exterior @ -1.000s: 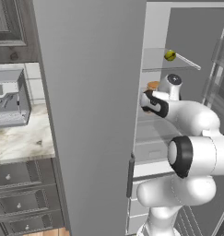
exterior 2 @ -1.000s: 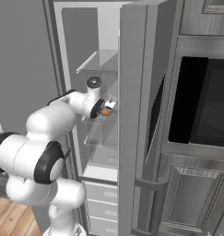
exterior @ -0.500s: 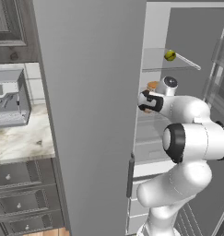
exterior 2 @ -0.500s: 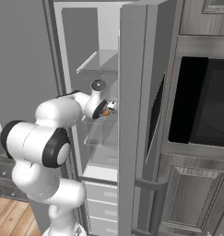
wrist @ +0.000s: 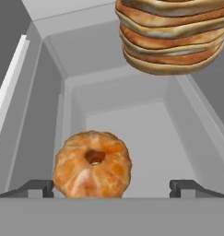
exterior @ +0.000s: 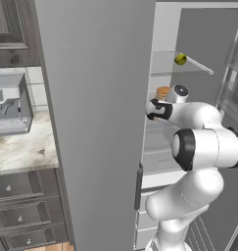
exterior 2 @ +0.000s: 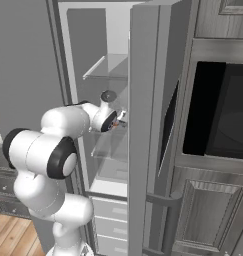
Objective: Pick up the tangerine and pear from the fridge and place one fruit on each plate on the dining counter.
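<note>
Tangerine: low and left of centre in the hand view, resting on a fridge shelf, stem dimple toward the camera.
Jaws: spread wide; the tips flank the fruit, left tip just beside it, right tip well apart, so the fruit sits off-centre between them.
Pancake stack: upper right of the hand view, deeper on the shelf.
Pear: upper right of the left base view, on the shelf above.
Gripper: inside the open fridge, level with the tangerine's shelf, apparently lined up to close on it.
</note>
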Controlling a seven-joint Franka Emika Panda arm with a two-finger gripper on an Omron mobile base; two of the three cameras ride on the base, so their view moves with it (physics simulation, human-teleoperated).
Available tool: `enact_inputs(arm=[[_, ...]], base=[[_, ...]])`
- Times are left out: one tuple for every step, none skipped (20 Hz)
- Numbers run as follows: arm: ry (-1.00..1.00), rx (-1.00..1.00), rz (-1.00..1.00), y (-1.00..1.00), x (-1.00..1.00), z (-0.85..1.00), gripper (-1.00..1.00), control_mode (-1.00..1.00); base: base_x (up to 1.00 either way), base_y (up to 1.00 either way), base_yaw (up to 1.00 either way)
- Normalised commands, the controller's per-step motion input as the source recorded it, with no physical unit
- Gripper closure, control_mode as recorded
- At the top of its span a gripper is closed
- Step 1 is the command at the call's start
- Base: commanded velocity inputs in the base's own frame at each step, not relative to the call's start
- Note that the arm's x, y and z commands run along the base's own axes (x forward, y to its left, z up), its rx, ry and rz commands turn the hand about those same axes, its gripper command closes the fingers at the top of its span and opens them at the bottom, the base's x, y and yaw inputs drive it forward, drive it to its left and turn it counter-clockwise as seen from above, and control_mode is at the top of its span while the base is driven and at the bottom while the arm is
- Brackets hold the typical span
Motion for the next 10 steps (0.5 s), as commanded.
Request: enact_inputs(arm=[[0.0, 0.0, 0.0, 0.0, 0.18, 0.0, -1.0, -1.0], [0.01, 0.0, 0.0, 0.0, 0.21, -0.14, -1.0, -1.0], [0.02, 0.0, 0.0, 0.03, 0.18, -0.1, -1.0, -1.0], [0.0, 0.0, 0.0, 0.03, 0.14, -0.04, -1.0, -1.0], [0.0, 0.0, 0.0, 0.04, 0.17, -0.03, -1.0, -1.0], [0.02, 0.0, 0.0, 0.11, 0.19, -0.11, -1.0, -1.0], [0.05, 0.0, 0.0, 0.41, 0.16, -0.27, -1.0, -1.0], [0.02, 0.0, 0.0, 0.28, 0.15, -0.17, -1.0, -1.0], [0.0, 0.0, 0.0, 0.11, 0.14, -0.12, -1.0, -1.0], [0.0, 0.0, 0.0, 0.11, 0.12, -0.14, -1.0, -1.0]], base=[[0.0, 0.0, 0.0], [0.0, 0.0, 0.0], [0.0, 0.0, 0.0], [0.0, 0.0, 0.0], [0.0, 0.0, 0.0], [0.0, 0.0, 0.0], [0.0, 0.0, 0.0], [0.0, 0.0, 0.0], [0.0, 0.0, 0.0], [0.0, 0.0, 0.0]])
